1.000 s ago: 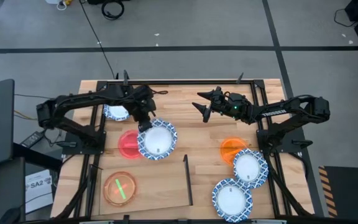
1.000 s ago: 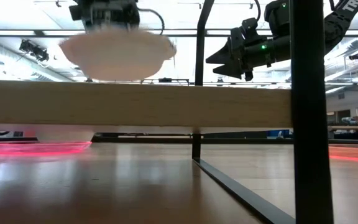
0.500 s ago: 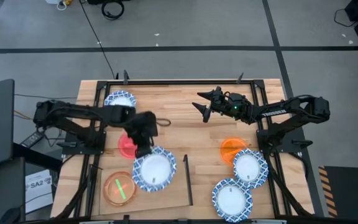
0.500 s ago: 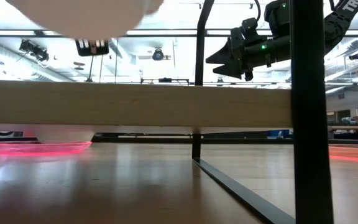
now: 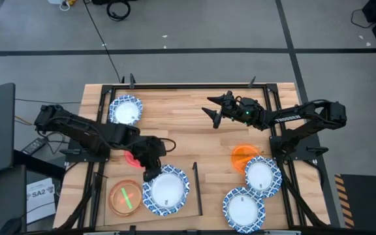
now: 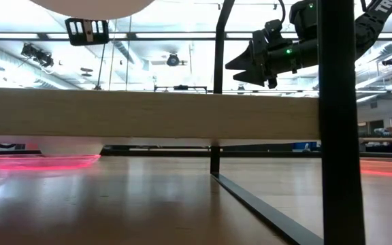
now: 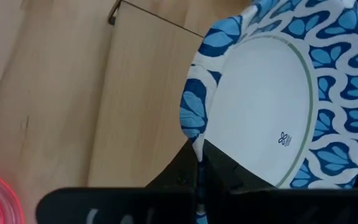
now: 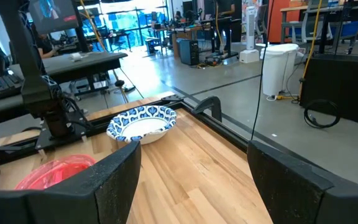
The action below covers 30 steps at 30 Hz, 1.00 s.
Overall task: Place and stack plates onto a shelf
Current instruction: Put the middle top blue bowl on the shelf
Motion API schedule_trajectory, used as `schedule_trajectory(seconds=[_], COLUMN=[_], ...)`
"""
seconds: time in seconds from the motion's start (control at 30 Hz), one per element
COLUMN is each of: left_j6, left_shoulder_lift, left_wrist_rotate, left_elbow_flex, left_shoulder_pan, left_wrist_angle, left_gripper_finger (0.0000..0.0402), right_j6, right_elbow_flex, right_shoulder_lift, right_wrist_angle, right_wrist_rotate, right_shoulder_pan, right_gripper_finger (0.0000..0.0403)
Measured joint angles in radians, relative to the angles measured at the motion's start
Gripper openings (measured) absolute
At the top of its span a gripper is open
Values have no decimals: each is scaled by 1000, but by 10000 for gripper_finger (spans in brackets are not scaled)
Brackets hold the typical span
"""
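Left gripper [image 5: 152, 175], jaws pinching rim of blue-patterned plate [image 5: 168, 189] held over shelf [image 5: 175, 212] beside orange plate [image 5: 125, 198]; lower level before releasing; right gripper [image 5: 213, 111] waits aloft, jaws spread.

You can't see much of the red plate [image 5: 132, 158]: the left arm covers it. In the low view, the carried plate [image 6: 90, 7] is cropped at twelve o'clock.

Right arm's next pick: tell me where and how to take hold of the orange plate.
Grip the orange plate by its rim on the far edge, coming from above. It lies flat, and a blue plate overlaps its near right side, so the far rim is free.
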Motion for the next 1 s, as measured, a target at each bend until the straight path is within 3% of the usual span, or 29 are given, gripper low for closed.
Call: schedule_trajectory(seconds=[0.33,1.0], left_j6=[-20,19], left_shoulder_lift=[70,269], left_wrist_rotate=[-42,-50], left_elbow_flex=[1,0], left_shoulder_pan=[-60,-52], left_wrist_angle=[14,36], left_gripper_finger=[9,9], right_j6=[0,0], right_elbow_flex=[0,0], right_shoulder_lift=[0,0], right_wrist_angle=[-4,-34], right_wrist_rotate=[0,0], right_shoulder_pan=[0,0], right_gripper_finger=[300,300])
